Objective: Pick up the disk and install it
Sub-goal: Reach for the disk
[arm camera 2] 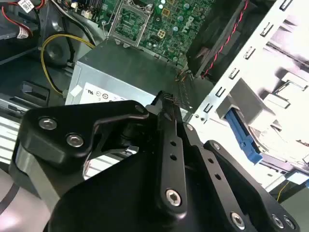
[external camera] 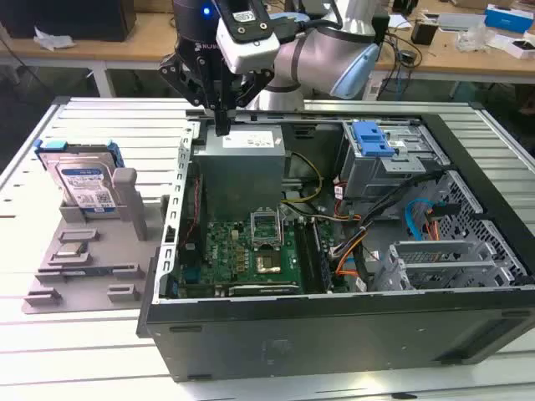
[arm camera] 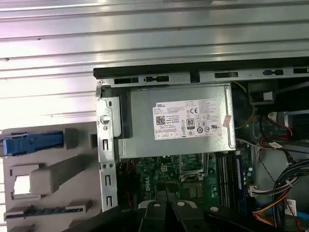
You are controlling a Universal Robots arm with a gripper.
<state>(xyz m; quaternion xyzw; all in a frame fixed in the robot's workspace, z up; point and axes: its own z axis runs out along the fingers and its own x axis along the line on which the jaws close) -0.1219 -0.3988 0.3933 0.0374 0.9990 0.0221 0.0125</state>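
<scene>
The disk, silver with a white-and-blue label and blue side rails, stands tilted in a grey holder at the exterior view's left, outside the computer. My gripper hangs shut and holding nothing over the case's far left corner, above the grey power supply and well right of the disk. In the second wrist view the black gripper points at the power supply, with the disk's blue rail off to one side. The first wrist view shows the disk's blue rail and the gripper.
The open computer case lies on a slatted metal table. Inside are the green motherboard, orange and yellow cables and a drive cage with a blue clip at the far right. The grey holder carries other small parts.
</scene>
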